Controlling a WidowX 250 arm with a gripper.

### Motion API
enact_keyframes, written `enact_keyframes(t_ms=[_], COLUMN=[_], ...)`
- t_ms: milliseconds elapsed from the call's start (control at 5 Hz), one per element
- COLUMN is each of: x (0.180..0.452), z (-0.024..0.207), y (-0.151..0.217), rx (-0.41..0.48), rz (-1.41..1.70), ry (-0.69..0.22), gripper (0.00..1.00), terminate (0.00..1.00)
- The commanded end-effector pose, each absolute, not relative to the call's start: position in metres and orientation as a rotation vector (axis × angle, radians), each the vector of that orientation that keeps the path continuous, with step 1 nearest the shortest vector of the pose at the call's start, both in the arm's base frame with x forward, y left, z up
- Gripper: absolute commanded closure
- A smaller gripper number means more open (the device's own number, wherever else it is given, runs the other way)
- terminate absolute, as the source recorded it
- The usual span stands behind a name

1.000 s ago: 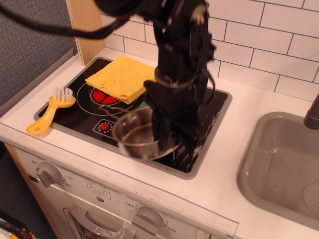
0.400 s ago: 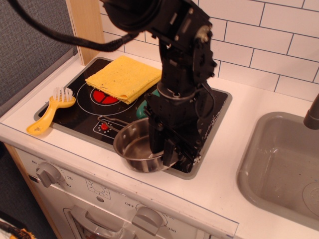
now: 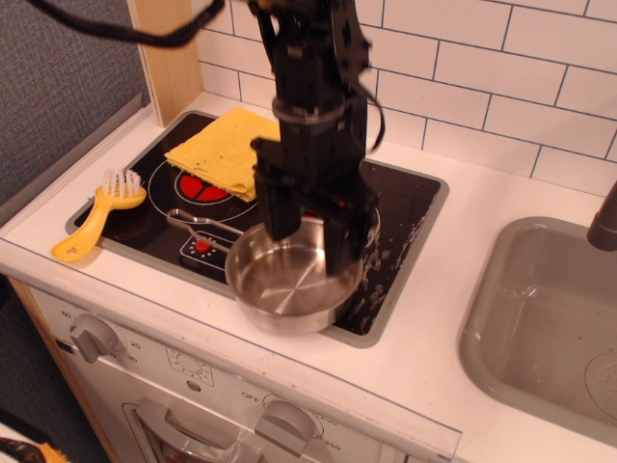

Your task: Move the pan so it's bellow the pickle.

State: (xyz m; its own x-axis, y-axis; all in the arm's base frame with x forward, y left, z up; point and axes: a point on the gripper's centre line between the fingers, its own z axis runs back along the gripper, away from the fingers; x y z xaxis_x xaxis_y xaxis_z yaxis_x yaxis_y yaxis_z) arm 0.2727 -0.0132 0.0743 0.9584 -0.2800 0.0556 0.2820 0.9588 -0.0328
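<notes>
The pan (image 3: 292, 281) is seen resting on the front right part of the stove (image 3: 405, 207), directly under the gripper (image 3: 310, 231), with its front wall reaching the stove's front rim. Its thin handle (image 3: 201, 221) is stretched out to the viewer's left of the gripper, over the black glass near the small red burner mark. The gripper is held above the pan's back rim with its two fingers spread apart; one finger (image 3: 278, 207) is placed over the rear left of the rim and the other (image 3: 345, 239) is lowered over the right part of the bowl. Nothing is gripped between them, and whether either fingertip is touching the metal cannot be told. The pickle is not made out; the space behind the pan is covered by the arm. Behind and to the viewer's left of the gripper, a yellow cloth (image 3: 224, 147) is laid over the rear burner, part of whose red ring (image 3: 200, 188) is shown beneath its front edge. Farther to the viewer's left, a yellow brush (image 3: 96, 217) is laid across the stove's left rim, bristles toward the back. Well to the viewer's right of the gripper, a grey sink (image 3: 540, 318) is set into the white counter (image 3: 463, 203), and white wall tiles (image 3: 521, 87) are seen behind the arm.
</notes>
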Motion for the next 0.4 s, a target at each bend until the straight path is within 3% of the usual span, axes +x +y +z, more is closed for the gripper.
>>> enact_keyframes(t_ms=[0,200], x=[0.2755,0.2755], z=[0.0859,0.0859], y=[-0.0022,-0.0022], rx=[-0.009,-0.009], rz=[-0.360,-0.360], ry=[-0.092,-0.092], gripper=[0.00,0.00], terminate=[0.00,1.00])
